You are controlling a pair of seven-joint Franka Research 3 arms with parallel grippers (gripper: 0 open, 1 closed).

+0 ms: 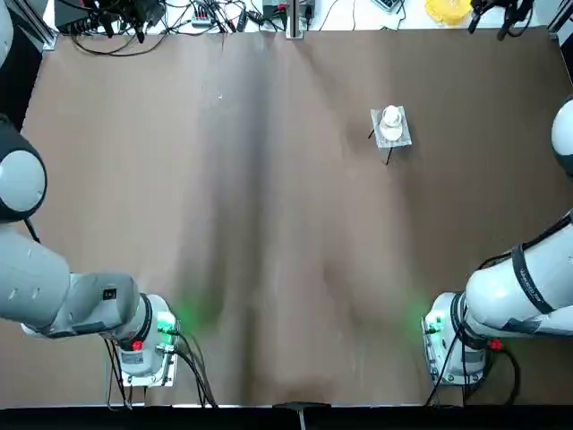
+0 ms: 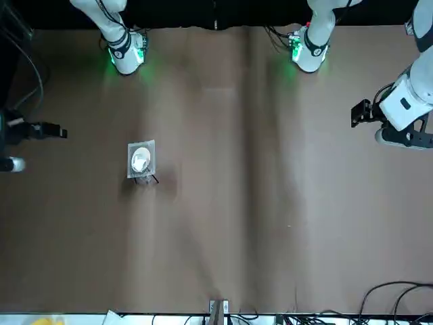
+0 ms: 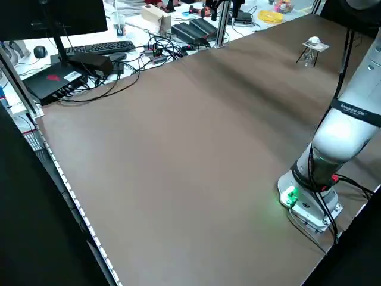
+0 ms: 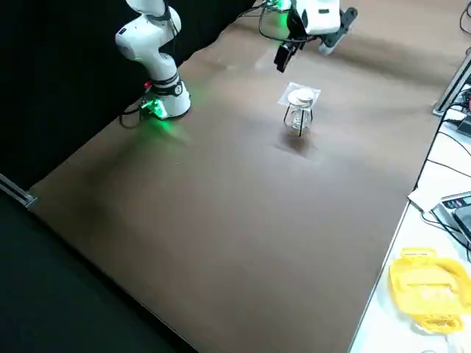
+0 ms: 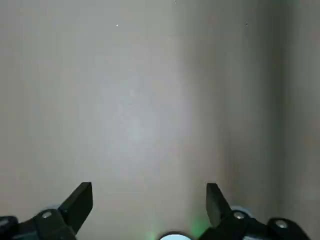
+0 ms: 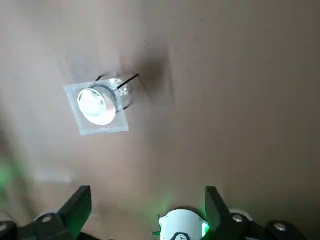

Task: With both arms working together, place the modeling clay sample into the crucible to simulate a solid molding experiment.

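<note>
The crucible (image 1: 391,124) is a small round white cup on a square translucent plate (image 1: 402,137) with thin dark legs, on the far right part of the table. It also shows as the crucible (image 6: 97,105) in the right wrist view and the crucible (image 2: 141,161) in the front view. I cannot make out the modeling clay sample apart from the cup. My right gripper (image 6: 147,200) hangs open high over the table, back from the plate. My left gripper (image 5: 149,200) is open over bare table at the left edge, empty.
Both arm bases (image 1: 143,345) (image 1: 455,339) glow green at the near edge. Cables and electronics (image 1: 161,16) line the far edge, with a yellow object (image 1: 448,11) beyond it. A keyboard and boxes (image 3: 98,47) lie off the table's far side.
</note>
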